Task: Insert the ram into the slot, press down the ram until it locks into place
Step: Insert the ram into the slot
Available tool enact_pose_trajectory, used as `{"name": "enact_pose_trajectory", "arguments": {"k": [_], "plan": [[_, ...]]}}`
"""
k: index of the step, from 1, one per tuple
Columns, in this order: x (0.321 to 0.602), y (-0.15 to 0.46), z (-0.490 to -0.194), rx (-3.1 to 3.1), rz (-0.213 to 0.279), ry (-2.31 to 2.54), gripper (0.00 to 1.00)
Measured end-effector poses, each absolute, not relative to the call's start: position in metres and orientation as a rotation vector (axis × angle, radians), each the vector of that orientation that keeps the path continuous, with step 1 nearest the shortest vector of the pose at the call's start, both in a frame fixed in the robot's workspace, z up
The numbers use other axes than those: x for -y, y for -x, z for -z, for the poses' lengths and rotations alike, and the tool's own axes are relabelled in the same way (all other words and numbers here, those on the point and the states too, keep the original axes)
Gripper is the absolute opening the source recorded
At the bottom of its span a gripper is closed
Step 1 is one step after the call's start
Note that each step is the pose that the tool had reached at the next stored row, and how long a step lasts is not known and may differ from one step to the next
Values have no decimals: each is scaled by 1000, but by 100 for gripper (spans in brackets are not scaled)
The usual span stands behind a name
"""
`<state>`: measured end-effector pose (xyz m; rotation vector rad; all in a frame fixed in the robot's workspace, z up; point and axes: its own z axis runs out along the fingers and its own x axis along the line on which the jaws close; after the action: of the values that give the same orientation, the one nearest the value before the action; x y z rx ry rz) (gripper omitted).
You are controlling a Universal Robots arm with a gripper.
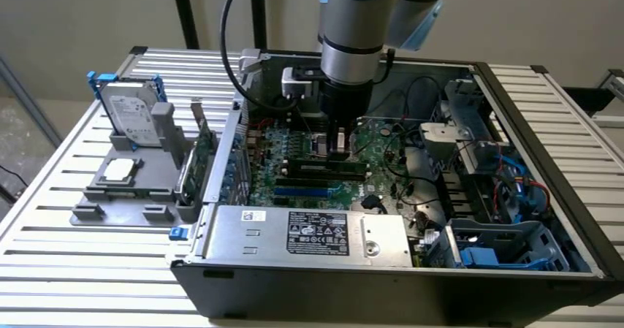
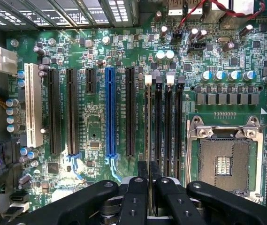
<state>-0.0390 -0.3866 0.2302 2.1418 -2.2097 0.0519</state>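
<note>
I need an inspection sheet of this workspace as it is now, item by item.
Surface: slatted metal table carrying an open computer case.
Job's things: the ram stands edge-on in a memory slot.
Clutter: hard drive and expansion card on a grey fixture, exterior view's left.
Grippers: gripper, fingers shut on the ram.
Cables: red and black wires; black cable beside the arm.
Surroundings: plain wall.

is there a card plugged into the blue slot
No, the blue slot lies open along its whole length in the wrist view, with nothing standing in it.
</note>
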Motion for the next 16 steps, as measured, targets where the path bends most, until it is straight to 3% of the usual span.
{"name": "enact_pose_trajectory", "arguments": {"k": [16], "plan": [[386, 39, -228, 2210, -52, -2142, 13]]}}
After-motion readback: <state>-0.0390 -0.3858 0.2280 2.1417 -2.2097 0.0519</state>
